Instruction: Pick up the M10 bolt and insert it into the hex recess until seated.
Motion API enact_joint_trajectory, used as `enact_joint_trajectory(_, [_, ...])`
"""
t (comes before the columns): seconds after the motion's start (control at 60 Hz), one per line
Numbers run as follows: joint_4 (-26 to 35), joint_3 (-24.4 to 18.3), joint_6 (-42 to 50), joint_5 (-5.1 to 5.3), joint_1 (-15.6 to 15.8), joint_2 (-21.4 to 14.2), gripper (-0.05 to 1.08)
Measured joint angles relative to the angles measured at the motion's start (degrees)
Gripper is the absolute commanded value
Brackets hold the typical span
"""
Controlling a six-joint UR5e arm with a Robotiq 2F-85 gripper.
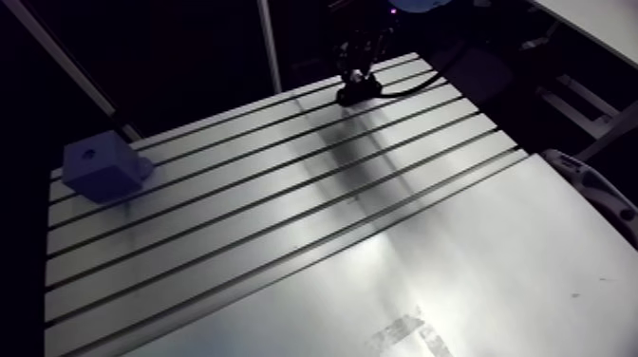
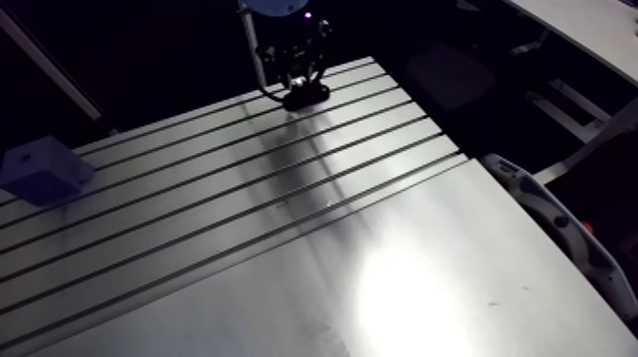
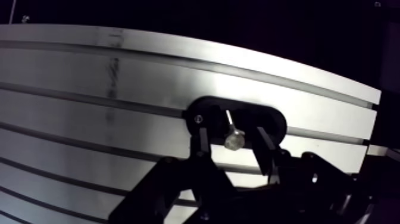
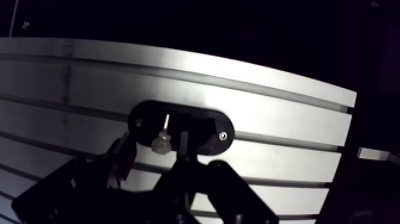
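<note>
In the arm view the gripper (image 1: 358, 80) is hanging low over a black holder (image 1: 359, 94) close to the far edge of the table (image 1: 285, 247). A blue-grey block (image 1: 103, 163) with a hole in its top face is sitting well apart, near the left edge. I am taking that hole for the recess, though any hex shape is too small to tell. In the wrist view the bolt (image 3: 234, 141) is sitting in the oval holder, bright head towards the camera and thin shank running away into it. So I am judging it to be standing roughly upright, its long axis in line with the gripper's approach. The two fingers (image 3: 203, 143) are standing apart, one on each side of the head, with dark gaps showing on both sides: released, straddling, not gripping yet. The coming squeeze is turning on that centring, and the head is looking about midway between them. I am reading no brand, label or writing anywhere.
</note>
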Motion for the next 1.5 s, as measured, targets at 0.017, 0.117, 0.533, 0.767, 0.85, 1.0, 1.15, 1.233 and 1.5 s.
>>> enact_joint_trajectory(0.017, [0.0,0.0,0.0,0.0,0.0,0.01,0.52])
enact_joint_trajectory(0.117, [-0.02,0.01,0.0,-0.03,0.0,0.03,0.52])
enact_joint_trajectory(0.533, [-0.06,-0.01,0.0,-0.13,-0.07,-0.04,0.54])
enact_joint_trajectory(0.767, [-0.05,0.13,0.0,-0.14,-0.08,-0.1,0.57])
enact_joint_trajectory(0.85, [-0.05,0.17,0.0,-0.14,-0.08,-0.1,0.58])
enact_joint_trajectory(1.0, [-0.07,0.17,0.0,-0.15,-0.08,-0.1,0.59])
enact_joint_trajectory(1.15, [-0.08,0.16,0.0,-0.15,-0.08,-0.08,0.59])
enact_joint_trajectory(1.233, [-0.08,0.16,0.0,-0.15,-0.08,-0.06,0.6])
enact_joint_trajectory(1.5, [-0.15,0.2,0.0,-0.21,-0.08,-0.01,0.62])
